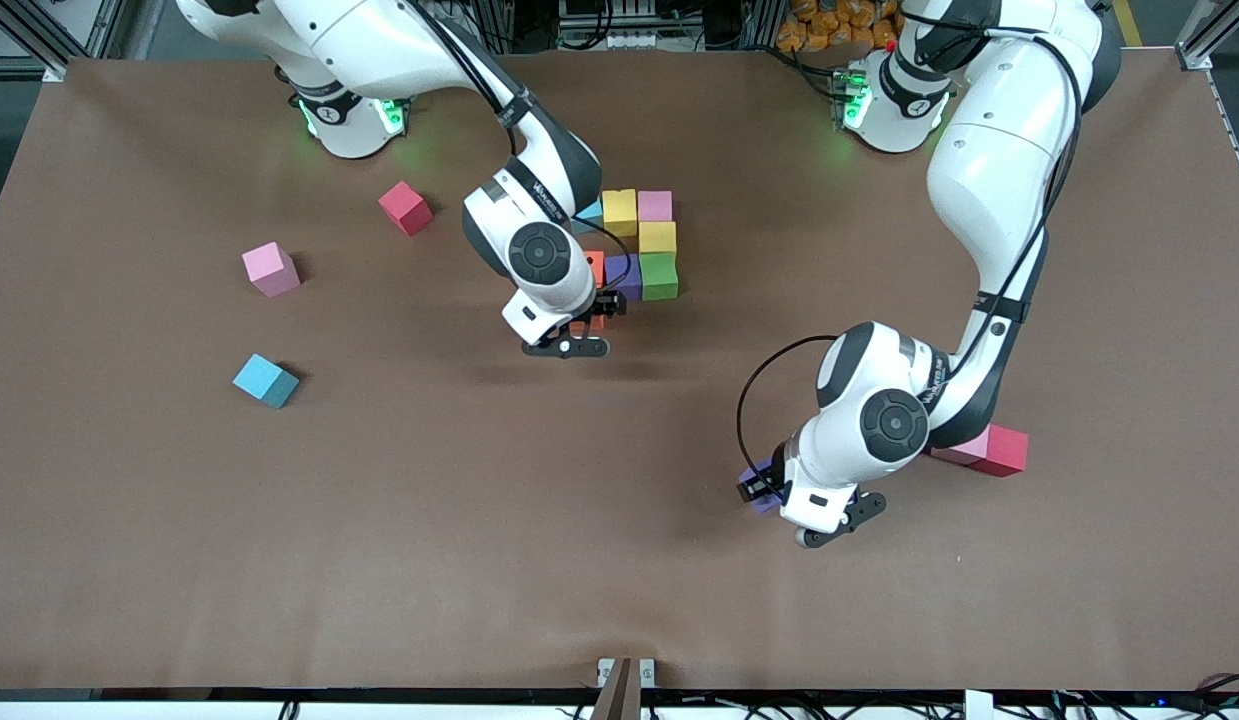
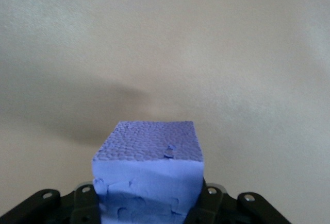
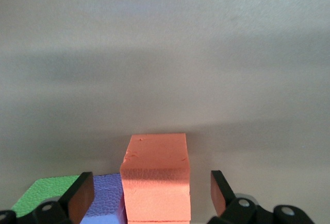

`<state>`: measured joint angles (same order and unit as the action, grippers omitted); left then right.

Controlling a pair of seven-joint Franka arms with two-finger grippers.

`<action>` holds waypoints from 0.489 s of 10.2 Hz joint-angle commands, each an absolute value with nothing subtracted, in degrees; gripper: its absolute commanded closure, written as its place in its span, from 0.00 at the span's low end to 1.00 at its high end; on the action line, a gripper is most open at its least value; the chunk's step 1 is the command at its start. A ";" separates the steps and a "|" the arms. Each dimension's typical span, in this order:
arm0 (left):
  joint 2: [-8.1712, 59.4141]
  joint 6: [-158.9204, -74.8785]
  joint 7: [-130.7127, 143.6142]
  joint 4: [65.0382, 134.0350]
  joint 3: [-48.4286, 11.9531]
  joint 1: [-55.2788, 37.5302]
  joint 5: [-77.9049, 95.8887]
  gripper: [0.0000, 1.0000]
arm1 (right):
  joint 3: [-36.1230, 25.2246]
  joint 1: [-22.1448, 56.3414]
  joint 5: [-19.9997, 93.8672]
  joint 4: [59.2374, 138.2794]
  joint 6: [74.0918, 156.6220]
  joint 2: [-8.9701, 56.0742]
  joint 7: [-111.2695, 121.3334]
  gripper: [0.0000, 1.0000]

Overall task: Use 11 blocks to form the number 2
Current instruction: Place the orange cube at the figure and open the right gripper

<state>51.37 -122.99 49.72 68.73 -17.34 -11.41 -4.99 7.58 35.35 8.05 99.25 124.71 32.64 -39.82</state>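
Several blocks form a cluster mid-table: cyan [image 1: 589, 213], yellow [image 1: 619, 211], pink [image 1: 655, 206], yellow [image 1: 657, 237], green [image 1: 659, 276], purple [image 1: 625, 277] and orange [image 1: 595, 264]. My right gripper [image 1: 591, 322] [image 3: 150, 195] stands open around another orange block [image 3: 154, 175] at the cluster's near end, with a gap at each finger. My left gripper [image 1: 769, 490] [image 2: 149, 203] is shut on a purple block [image 2: 149, 154] over bare table toward the left arm's end. Loose pink [image 1: 270, 269] and cyan [image 1: 265, 380] blocks lie toward the right arm's end.
A red cube [image 1: 406, 207] lies near the right arm's base. Another red cube [image 1: 1001, 450] with a pink block [image 1: 964, 447] against it sits partly under the left arm. Bare brown table [image 1: 479, 520] stretches along the near side.
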 commanded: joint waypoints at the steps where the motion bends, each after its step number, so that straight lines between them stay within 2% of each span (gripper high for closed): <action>1: 49.14 -119.37 49.39 69.08 -15.04 -15.28 -3.34 0.68 | 7.65 33.23 8.09 99.76 124.01 30.76 -39.55 0.00; 3: 48.52 -117.52 49.39 69.00 -8.74 -22.20 -2.55 0.69 | 6.69 32.26 7.56 99.23 124.01 30.76 -39.46 0.00; 5: 48.43 -117.51 49.66 68.99 -5.02 -25.39 1.48 0.69 | 6.33 30.07 6.68 97.74 124.10 31.64 -39.11 0.00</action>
